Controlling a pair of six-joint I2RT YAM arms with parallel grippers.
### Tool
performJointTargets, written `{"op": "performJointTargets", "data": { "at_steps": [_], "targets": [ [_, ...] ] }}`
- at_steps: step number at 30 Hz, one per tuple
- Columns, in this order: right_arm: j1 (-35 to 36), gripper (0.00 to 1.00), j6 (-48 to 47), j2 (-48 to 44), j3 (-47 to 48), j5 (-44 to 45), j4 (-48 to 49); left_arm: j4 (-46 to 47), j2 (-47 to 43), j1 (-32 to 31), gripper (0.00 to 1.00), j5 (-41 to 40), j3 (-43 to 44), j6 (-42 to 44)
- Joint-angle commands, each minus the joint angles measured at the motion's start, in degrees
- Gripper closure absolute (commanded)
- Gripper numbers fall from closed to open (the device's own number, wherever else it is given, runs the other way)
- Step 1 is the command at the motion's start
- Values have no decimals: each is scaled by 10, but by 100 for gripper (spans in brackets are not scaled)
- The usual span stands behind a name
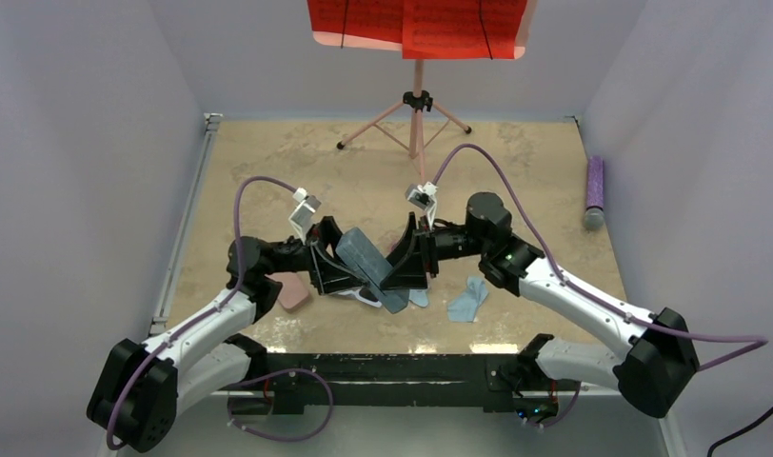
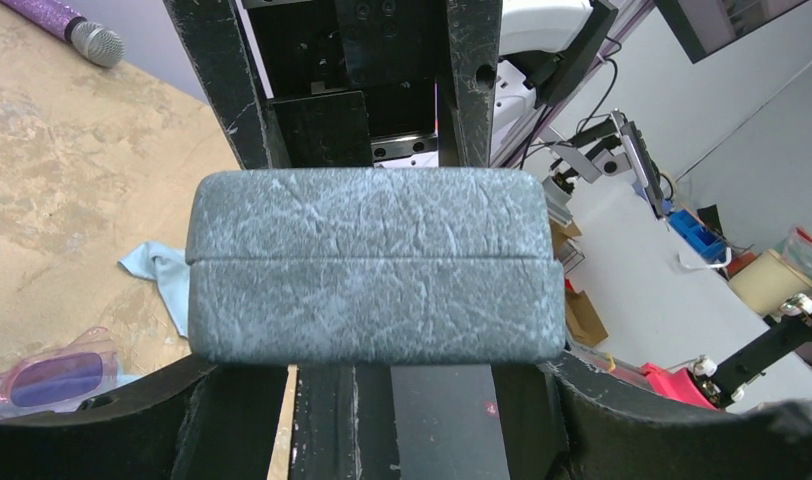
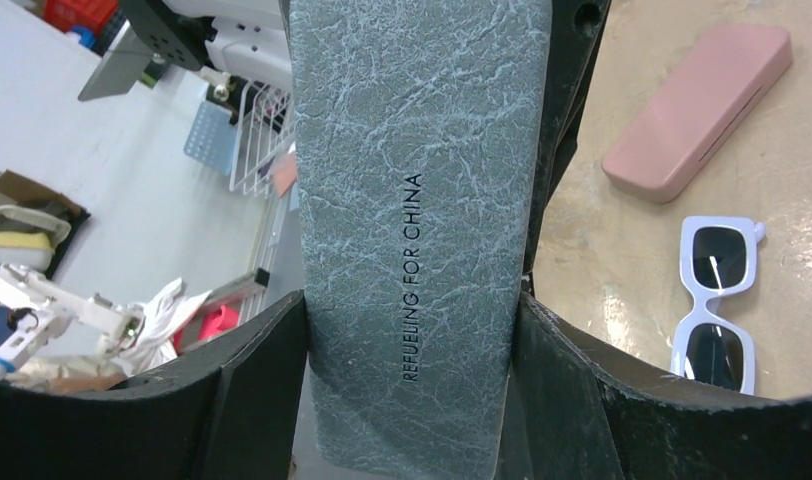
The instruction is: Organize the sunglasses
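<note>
L gripper (image 1: 343,267) & R gripper (image 1: 400,267) both clamped on grey-blue case (image 1: 359,252), jaws wide. White sunglasses (image 3: 720,300) & pink case (image 3: 697,110) lie beside it.

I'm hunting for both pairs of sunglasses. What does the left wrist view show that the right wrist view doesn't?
Only the left wrist view: the pink-purple sunglasses, a light blue cloth and a purple microphone. Only the right wrist view: the white sunglasses and a pink case, lying apart. Both: the grey case, close up.
</note>
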Motion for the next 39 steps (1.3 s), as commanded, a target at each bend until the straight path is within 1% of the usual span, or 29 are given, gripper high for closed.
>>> {"op": "performJointTargets", "data": {
  "at_steps": [1, 3, 5, 8, 9, 12, 16, 20, 22, 24, 25, 26, 27, 28, 30, 31, 32, 33, 34, 35, 36, 37, 39],
  "targets": [
    [32, 57, -47, 17, 55, -47, 7, -3, -5, -1, 100, -41, 22, -4],
    [34, 54, -49, 25, 61, -50, 6, -5, -5, -2, 100, -45, 25, -3],
    [35, 49, -45, 35, 70, -51, 6, -9, -6, -3, 100, -51, 26, -1],
    [41, 37, -35, 46, 78, -64, 21, -37, -8, -5, 100, -61, 28, 12],
    [44, 35, -33, 49, 81, -65, 26, -52, -11, -7, 100, -66, 30, 21],
    [50, 34, -28, 52, 86, -59, 33, -98, -26, -9, 100, -91, 32, 45],
    [54, 32, -1, 64, 94, -49, 46, -165, -53, -13, 100, -146, 35, 76],
    [57, 29, 54, 87, 97, -49, 100, -247, -73, -24, 100, -197, 47, 112],
    [59, 28, 73, 91, 94, -47, 131, -274, -78, -25, 100, -222, 49, 121],
    [59, 29, 75, 90, 94, -41, 138, -284, -82, -25, 100, -235, 46, 125],
    [60, 33, 70, 86, 93, -33, 137, -286, -83, -25, 100, -243, 45, 124],
    [60, 41, 65, 83, 90, -25, 130, -288, -84, -25, 100, -247, 43, 125],
    [59, 52, 57, 79, 89, -16, 117, -293, -85, -25, 100, -250, 43, 126],
    [60, 60, 49, 75, 88, -6, 104, -295, -87, -25, 100, -254, 42, 126],
    [59, 72, 14, 68, 90, 5, 75, -299, -92, -25, 100, -247, 44, 131],
    [60, 77, -18, 62, 95, 6, 49, -306, -96, -24, 100, -241, 48, 131],
    [60, 80, -63, 53, 102, 14, 8, -330, -101, -25, 98, -234, 55, 130],
    [60, 82, -140, 42, 115, 23, -48, -355, -111, -25, 82, -227, 66, 127],
    [59, 83, -218, 29, 127, 43, -103, -377, -120, -24, 58, -221, 75, 119],
    [59, 84, -280, 14, 133, 83, -142, -396, -131, -25, 29, -218, 82, 112],
    [59, 84, -338, 0, 134, 134, -170, -410, -143, -25, 5, -214, 88, 106],
    [60, 84, -408, -14, 132, 193, -192, -425, -158, -25, 1, -212, 91, 100],
    [60, 83, -520, -32, 125, 262, -220, -466, -183, -25, 0, -216, 105, 97]
  ]
}}
